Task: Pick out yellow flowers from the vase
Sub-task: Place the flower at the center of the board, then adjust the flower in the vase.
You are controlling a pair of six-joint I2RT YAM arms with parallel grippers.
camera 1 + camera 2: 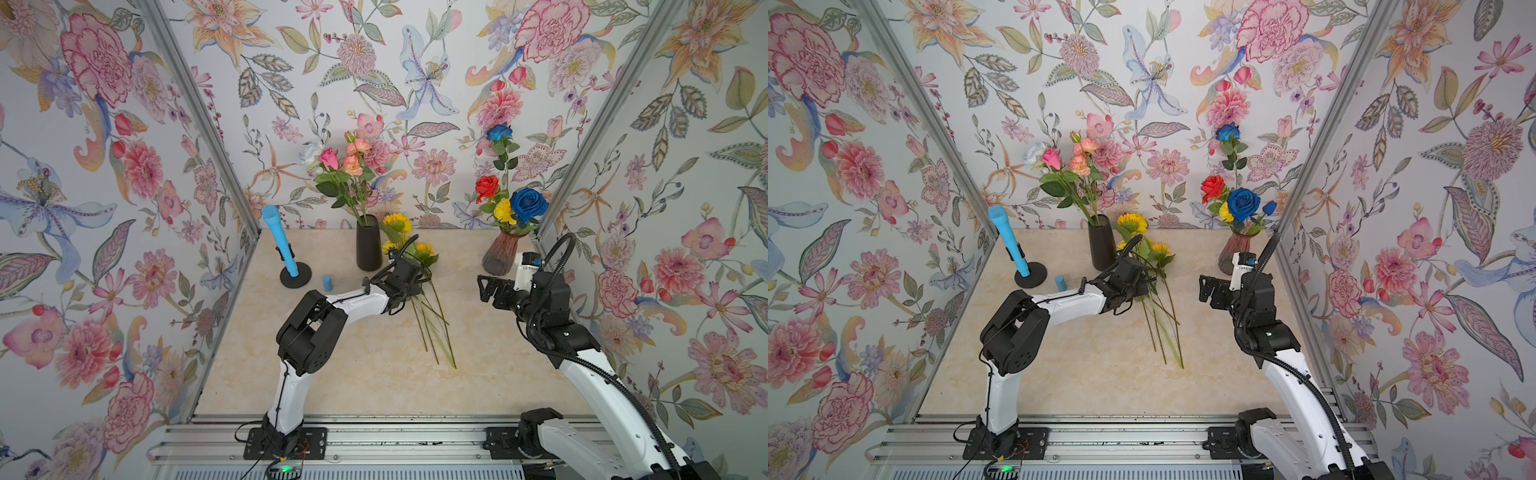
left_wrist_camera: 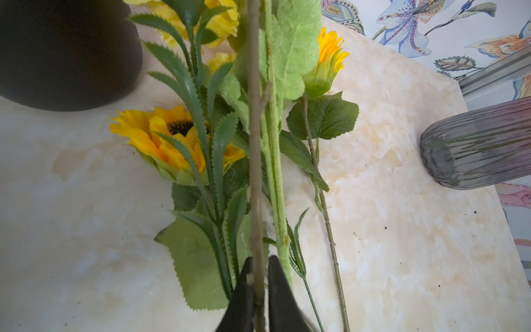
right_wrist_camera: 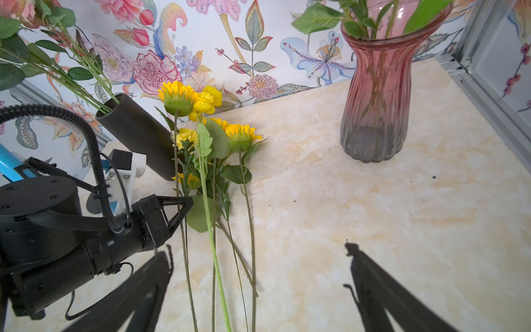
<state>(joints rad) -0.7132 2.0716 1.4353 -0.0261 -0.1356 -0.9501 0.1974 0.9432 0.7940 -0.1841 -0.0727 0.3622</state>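
My left gripper (image 2: pixel 260 260) stands narrow about one thin stem (image 2: pixel 255 161); pinching or not, I can't tell. The yellow flowers (image 1: pixel 424 249) lie mid-table beside the black vase (image 1: pixel 368 245). My right gripper (image 1: pixel 486 289) gapes empty. Far right, one yellow bloom (image 1: pixel 504 210) sits in the pink vase (image 1: pixel 500 259): light, floppy; I'd pinch its stem.

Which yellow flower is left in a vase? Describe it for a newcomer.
Find the pink glass vase at the back right corner of the table. Low in its bunch, just above the rim, sits the yellow flower, between the red rose and the big blue rose. It is the only yellow head there.
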